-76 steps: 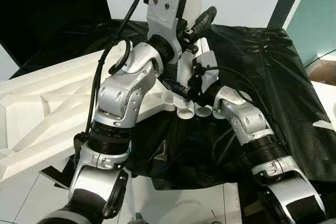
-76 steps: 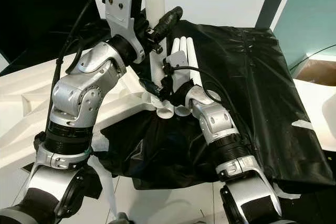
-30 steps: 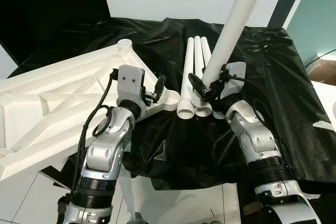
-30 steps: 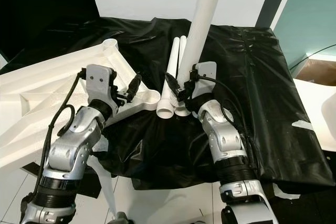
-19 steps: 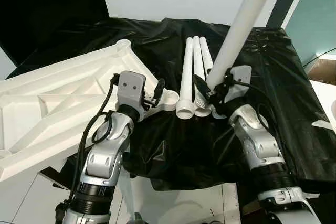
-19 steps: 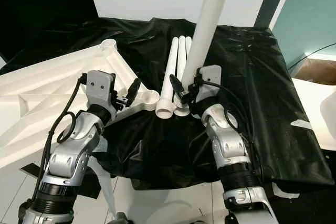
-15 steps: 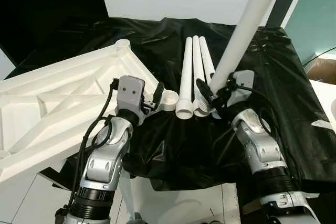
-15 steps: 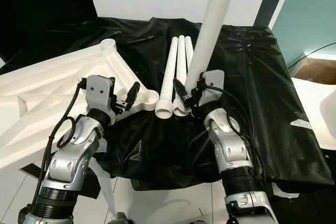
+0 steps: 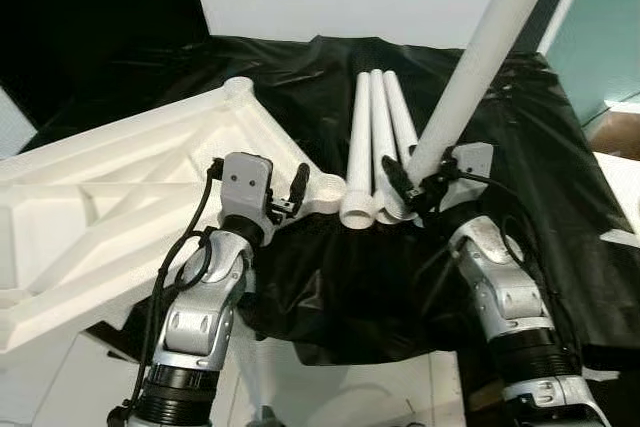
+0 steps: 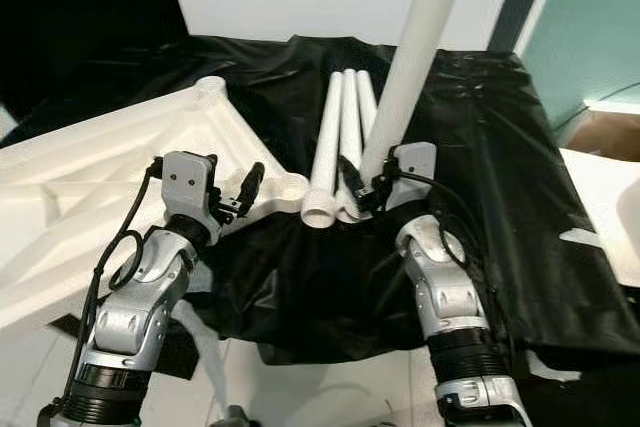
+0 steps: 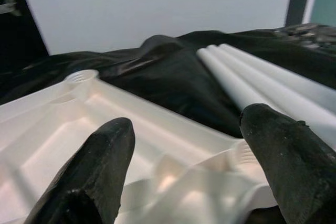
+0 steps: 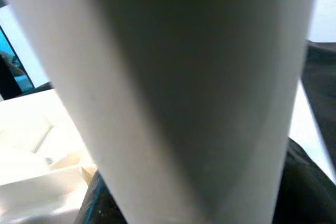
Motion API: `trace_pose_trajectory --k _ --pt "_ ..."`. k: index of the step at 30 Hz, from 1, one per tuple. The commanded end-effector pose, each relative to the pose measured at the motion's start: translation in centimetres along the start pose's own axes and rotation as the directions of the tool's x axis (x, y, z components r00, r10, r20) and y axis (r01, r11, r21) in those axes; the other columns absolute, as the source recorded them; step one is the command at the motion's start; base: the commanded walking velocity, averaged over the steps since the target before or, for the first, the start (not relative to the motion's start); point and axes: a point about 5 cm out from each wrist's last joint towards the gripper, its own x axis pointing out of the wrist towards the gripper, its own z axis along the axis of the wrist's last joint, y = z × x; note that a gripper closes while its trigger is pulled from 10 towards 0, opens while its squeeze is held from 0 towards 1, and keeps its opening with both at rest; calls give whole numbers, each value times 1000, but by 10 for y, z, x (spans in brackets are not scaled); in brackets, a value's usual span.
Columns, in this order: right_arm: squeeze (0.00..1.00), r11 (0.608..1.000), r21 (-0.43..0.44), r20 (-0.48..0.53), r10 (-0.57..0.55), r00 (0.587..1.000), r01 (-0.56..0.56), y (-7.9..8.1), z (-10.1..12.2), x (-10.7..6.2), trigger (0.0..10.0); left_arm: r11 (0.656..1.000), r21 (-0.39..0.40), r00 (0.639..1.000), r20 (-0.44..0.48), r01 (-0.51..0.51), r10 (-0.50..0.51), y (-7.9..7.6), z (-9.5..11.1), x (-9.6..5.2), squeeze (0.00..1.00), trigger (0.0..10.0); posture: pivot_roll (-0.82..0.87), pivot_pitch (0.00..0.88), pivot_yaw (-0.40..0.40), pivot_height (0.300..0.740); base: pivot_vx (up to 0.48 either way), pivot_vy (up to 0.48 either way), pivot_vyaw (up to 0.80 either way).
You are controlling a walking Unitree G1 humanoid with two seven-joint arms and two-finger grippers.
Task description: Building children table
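The white children's tabletop (image 9: 110, 197) lies underside up on the left, its ribs showing. Its near corner socket (image 9: 328, 187) rests on the black cloth. My left gripper (image 9: 294, 193) hovers just at that corner, open, and in the left wrist view its fingers (image 11: 100, 156) straddle the tabletop's edge (image 11: 173, 166) without touching it. My right gripper (image 9: 412, 177) is shut on the lower end of a white table leg (image 9: 480, 57), which slants up and to the right. Three more legs (image 9: 372, 137) lie side by side on the cloth beside it.
A black cloth (image 9: 520, 117) covers the work surface, with its front edge hanging over a white tiled floor (image 9: 330, 397). A white wall stands behind, a teal panel (image 9: 610, 27) at the right, and a cardboard box (image 9: 618, 132) beside the cloth's right edge.
My left arm has come down from the raised leg to the tabletop's near corner. The leg, held by my right gripper alone, has tilted further to the right.
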Motion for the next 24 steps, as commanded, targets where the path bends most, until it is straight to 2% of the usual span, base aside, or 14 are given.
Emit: trace_pose_trajectory --k 1,24 --pt "0 1000 -3 3 12 1000 -12 5 -1 0 10000 1000 -3 1000 -22 -14 13 4 -5 0 0 10000 82 76 17 740 0 454 0" --pt "0 1000 -10 13 10 1000 -10 5 0 2 10000 1000 -7 1000 -11 5 -6 2 -2 3 0 10000 86 72 21 740 0 470 0"
